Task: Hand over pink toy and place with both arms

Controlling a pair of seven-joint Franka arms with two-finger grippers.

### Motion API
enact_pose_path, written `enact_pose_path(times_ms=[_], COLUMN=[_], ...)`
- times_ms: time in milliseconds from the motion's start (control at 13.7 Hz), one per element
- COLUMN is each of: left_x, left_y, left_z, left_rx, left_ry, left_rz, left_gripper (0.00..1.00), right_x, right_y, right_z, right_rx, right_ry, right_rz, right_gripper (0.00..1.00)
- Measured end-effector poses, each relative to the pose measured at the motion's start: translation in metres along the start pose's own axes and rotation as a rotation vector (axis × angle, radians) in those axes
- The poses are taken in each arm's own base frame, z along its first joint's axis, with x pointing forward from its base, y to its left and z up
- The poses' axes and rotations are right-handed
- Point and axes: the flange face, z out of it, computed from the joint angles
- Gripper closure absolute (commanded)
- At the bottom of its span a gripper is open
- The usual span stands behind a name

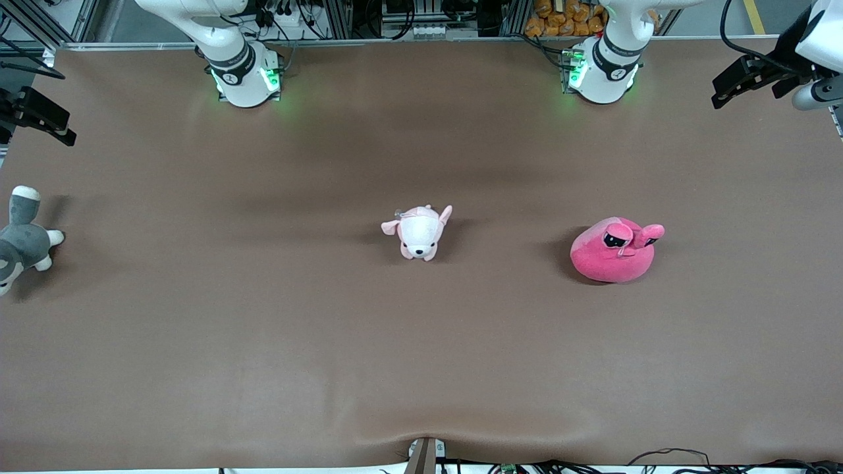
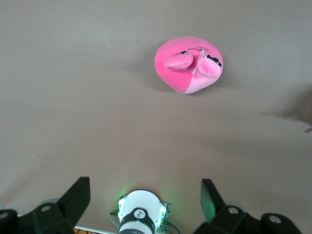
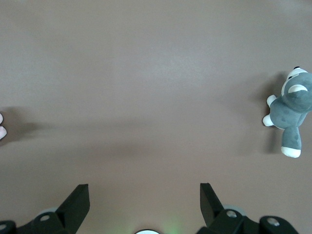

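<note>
The pink toy (image 1: 616, 253), a rounded hot-pink plush with two stalk bumps and black eyes, lies on the brown table (image 1: 263, 342) toward the left arm's end. It also shows in the left wrist view (image 2: 189, 66). My left gripper (image 1: 724, 89) is raised at the table's edge at the left arm's end, apart from the toy; it is open and empty (image 2: 144, 190). My right gripper (image 1: 56, 128) is raised at the right arm's end, open and empty (image 3: 144, 192).
A small pale pink-and-white puppy plush (image 1: 420, 234) lies at the table's middle. A grey-and-white plush animal (image 1: 23, 240) lies at the right arm's end and shows in the right wrist view (image 3: 290, 114). The arm bases (image 1: 602, 72) stand along the table's farthest edge.
</note>
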Motion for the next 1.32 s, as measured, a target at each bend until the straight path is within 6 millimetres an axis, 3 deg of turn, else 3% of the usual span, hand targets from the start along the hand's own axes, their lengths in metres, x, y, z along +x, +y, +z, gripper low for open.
enact_pose_path(times_ms=[586, 1319], left_x=[0.020, 0.060], left_y=[-0.006, -0.005], left_z=[0.016, 0.046], left_rx=[-0.013, -0.027], left_ry=[0.040, 0.066], left_rz=[-0.020, -0.029], left_gripper=[0.00, 0.00], right_x=[0.000, 0.000], right_y=[-0.001, 0.000], right_z=[0.000, 0.001], right_rx=[0.000, -0.001], right_ry=[-0.001, -0.001], right_rz=[-0.001, 0.000], right_gripper=[0.00, 0.00])
